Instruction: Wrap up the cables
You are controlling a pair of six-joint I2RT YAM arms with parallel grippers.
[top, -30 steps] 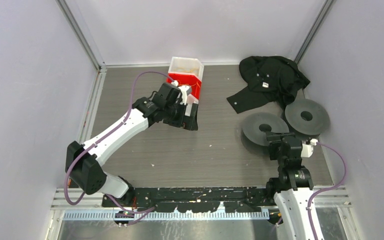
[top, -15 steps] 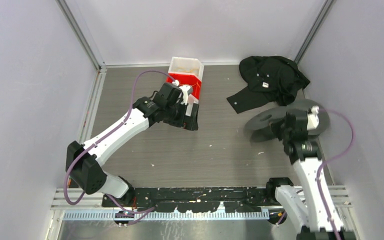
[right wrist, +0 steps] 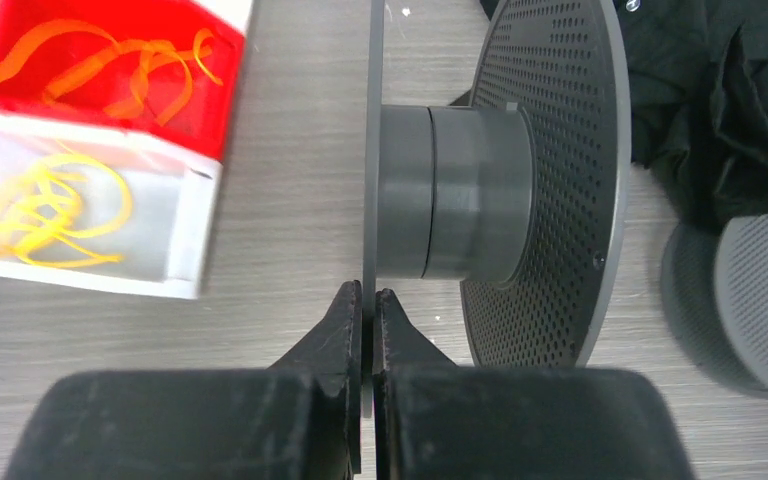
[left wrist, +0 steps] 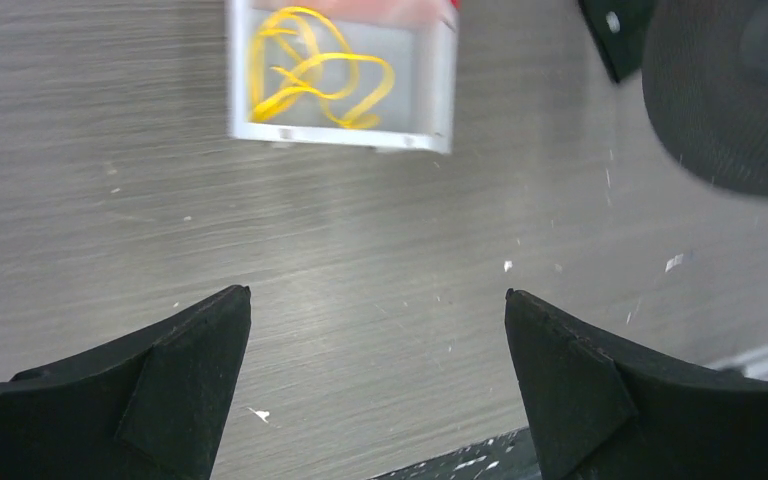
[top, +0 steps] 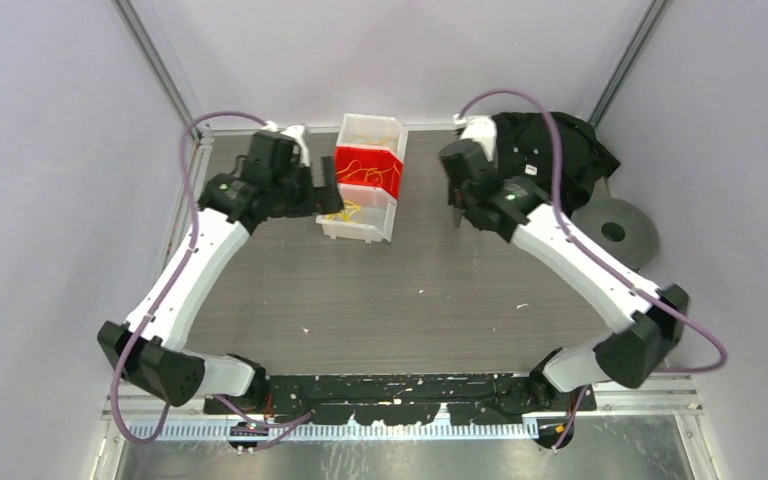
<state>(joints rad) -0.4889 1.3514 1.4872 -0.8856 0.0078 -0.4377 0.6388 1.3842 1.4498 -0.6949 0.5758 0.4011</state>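
Observation:
Yellow cables point(top: 348, 211) lie in loose loops in the clear front compartment of a small bin point(top: 378, 232). More cables point(top: 368, 176) fill its red compartment. My left gripper point(top: 328, 197) hangs just left of the bin, wide open and holding nothing point(left wrist: 375, 300); the cables point(left wrist: 310, 70) show ahead of it. My right gripper point(top: 459, 213) is right of the bin, shut point(right wrist: 368, 300) on the thin flange of a dark grey spool point(right wrist: 455, 190), held edge-on with its perforated flange to the right.
A second grey spool point(top: 615, 232) lies flat at the right edge of the table. A crumpled black cloth point(top: 550, 150) sits in the back right corner. Purple hoses loop above both arms. Walls close in on three sides.
My right gripper closed on a spool at the right, lifted it and carried it back toward the bin. My left arm swung from in front of the bin to its left side.

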